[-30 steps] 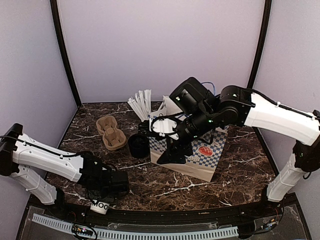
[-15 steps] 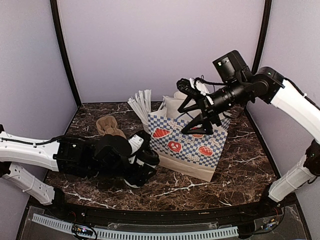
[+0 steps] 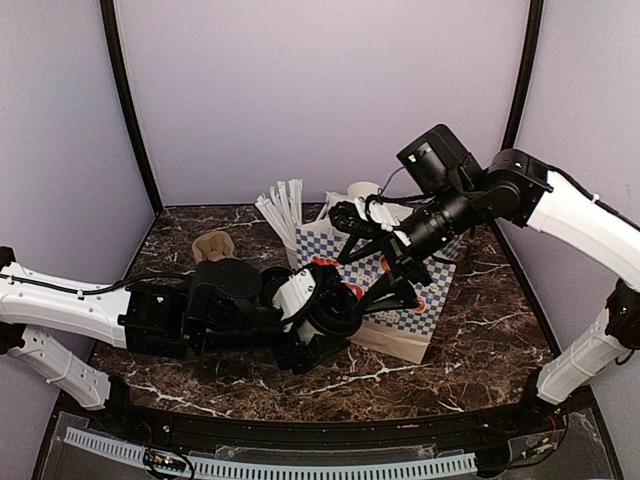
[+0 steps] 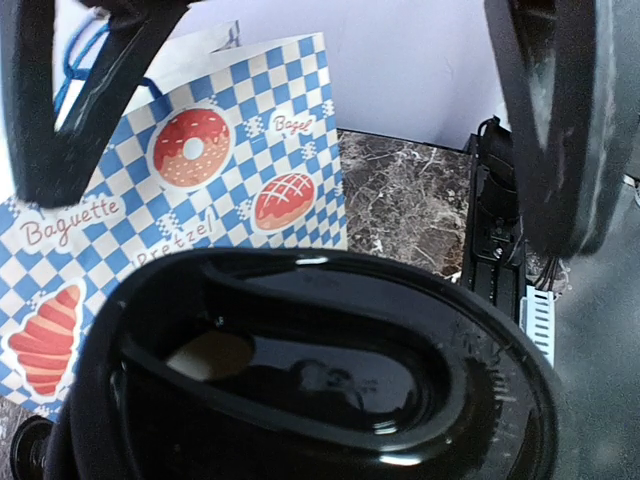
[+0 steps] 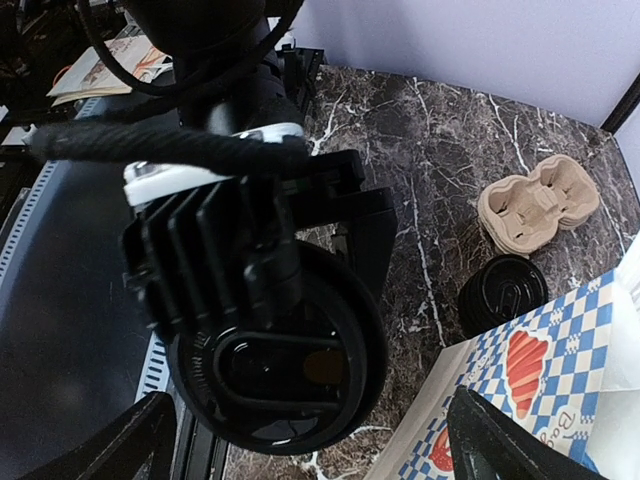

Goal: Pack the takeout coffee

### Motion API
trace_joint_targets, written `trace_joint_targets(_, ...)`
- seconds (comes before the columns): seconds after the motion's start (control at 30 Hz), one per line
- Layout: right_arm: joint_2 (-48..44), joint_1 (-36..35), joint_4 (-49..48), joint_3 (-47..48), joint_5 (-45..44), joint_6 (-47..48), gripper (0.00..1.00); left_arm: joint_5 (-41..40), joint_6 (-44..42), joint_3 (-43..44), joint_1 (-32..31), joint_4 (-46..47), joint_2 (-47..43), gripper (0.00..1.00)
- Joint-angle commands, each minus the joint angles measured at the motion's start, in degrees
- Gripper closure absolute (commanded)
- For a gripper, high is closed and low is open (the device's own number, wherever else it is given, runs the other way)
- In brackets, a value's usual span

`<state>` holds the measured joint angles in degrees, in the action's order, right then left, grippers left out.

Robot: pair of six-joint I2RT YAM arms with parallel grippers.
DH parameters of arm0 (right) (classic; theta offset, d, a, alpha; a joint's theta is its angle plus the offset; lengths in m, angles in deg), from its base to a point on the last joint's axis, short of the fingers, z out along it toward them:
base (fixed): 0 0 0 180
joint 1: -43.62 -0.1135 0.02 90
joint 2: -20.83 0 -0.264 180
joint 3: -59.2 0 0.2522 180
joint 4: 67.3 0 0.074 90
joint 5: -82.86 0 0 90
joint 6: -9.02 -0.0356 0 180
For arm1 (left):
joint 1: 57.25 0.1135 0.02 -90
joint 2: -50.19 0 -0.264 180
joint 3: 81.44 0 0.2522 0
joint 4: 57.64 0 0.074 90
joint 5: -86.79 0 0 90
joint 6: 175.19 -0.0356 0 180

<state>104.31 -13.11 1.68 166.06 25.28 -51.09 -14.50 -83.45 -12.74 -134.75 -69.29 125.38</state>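
While the left end effector [image 3: 328, 318] is closed around the takeout coffee cup [image 5: 280, 385], its black lid [image 4: 300, 380] turned toward both wrist cameras, we note the cup is held up in front of the checked paper bag [image 4: 215, 170]. It is near the bag's printed face and not yet inside. Right end effector [image 3: 352, 258] hangs above it with fingers [image 5: 120, 445] spread wide, holding nothing, with no hold on the bag. Risks as we judge them: both arms crowd one spot, so lifting the cup toward the bag mouth could strike the right fingers. Bag stands unsupported on the desk [image 3: 480, 330], and a nudge from cup or wrist could tip it or crumple its rim. Cup wall looks soft, so too hard a squeeze may pop the lid. Any tilt on the way in could spill. Another black round piece [image 5: 503, 293] lies by the pulp carrier [image 5: 540, 205], and we cannot tell what it is.
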Motion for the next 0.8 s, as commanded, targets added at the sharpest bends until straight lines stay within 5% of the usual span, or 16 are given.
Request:
trace_joint_targets(0.0,1.15,-1.83,-2.13,1.48,-2.3,0.21,0.03,3.39,-3.07,1.64,-0.33,3.6,-0.24,0.24)
trace_joint_targets(0.77,-0.11,-5.33,0.58,0.84,-4.1,3.13,0.03,-3.79,3.57,2.92,0.02,1.75,-0.56,0.25)
